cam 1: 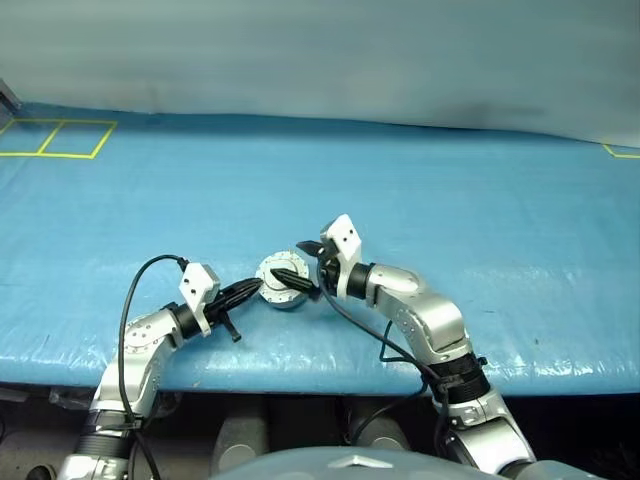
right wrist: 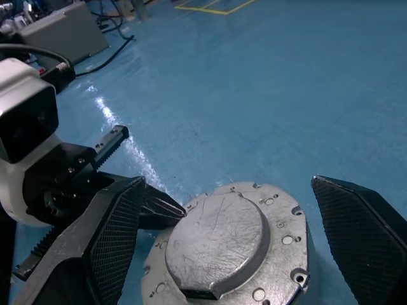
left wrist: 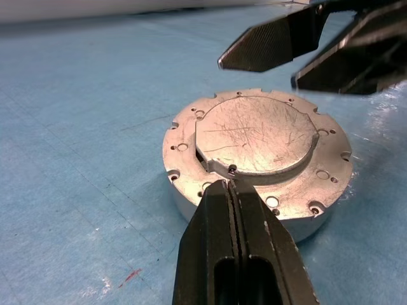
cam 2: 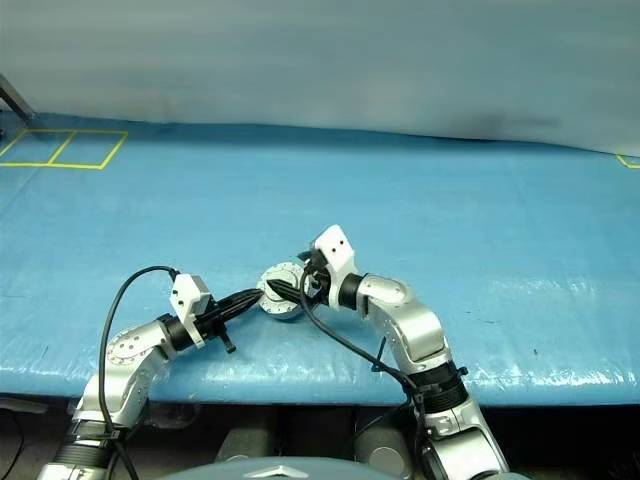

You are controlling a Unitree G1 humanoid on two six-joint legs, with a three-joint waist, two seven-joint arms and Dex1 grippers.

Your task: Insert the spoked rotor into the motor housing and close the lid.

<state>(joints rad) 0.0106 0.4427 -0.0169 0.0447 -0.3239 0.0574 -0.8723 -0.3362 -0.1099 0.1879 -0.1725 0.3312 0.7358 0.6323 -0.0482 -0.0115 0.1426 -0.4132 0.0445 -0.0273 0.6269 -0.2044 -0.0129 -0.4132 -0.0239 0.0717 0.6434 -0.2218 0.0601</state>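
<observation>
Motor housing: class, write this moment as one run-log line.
motor housing: on blue table, lid on top | left gripper: shut, tips at housing rim | right gripper: open, above lid, holding nothing

- A blue tarp [cam 1: 420, 180] covers the long table from end to end.
- Yellow tape squares [cam 1: 55, 138] mark the tarp's far left corner.
- Another yellow tape mark [cam 1: 620, 152] sits at the tarp's far right edge.
- A grey box [right wrist: 60, 32] with black cables [right wrist: 111, 44] lies beyond the tarp.
</observation>
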